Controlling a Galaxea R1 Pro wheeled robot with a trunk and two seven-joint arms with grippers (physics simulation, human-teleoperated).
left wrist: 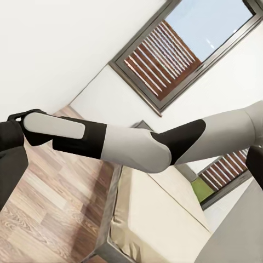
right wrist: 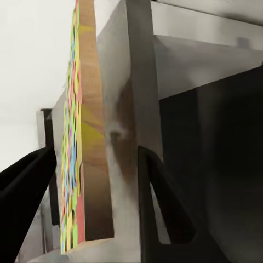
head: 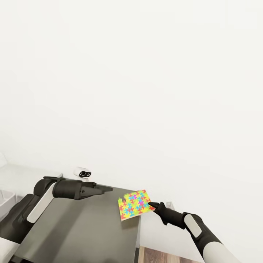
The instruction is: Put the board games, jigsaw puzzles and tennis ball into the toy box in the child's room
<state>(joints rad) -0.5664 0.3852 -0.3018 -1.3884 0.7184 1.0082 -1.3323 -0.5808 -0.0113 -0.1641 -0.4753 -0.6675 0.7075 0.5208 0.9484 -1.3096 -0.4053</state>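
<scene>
Jigsaw puzzle (head: 134,204) sits lifted over the far right corner of a dark grey surface (head: 80,233), tilted, its bright face toward the head cam. Right end effector (head: 152,206) is at the puzzle's right edge. In the right wrist cam the puzzle (right wrist: 82,164) runs edge-on between the two dark fingers (right wrist: 159,203), long axis along them; looks grasped, though contact w/ the far finger isn't clear.

Left end effector (head: 107,189) hangs well apart, to the puzzle's left, fingers wide open, holding nothing. Right arm is the near one.

Toy box, tabletop: can't place them from here. Left wrist cam faces the bed (left wrist: 159,213) and wood floor (left wrist: 49,186).
</scene>
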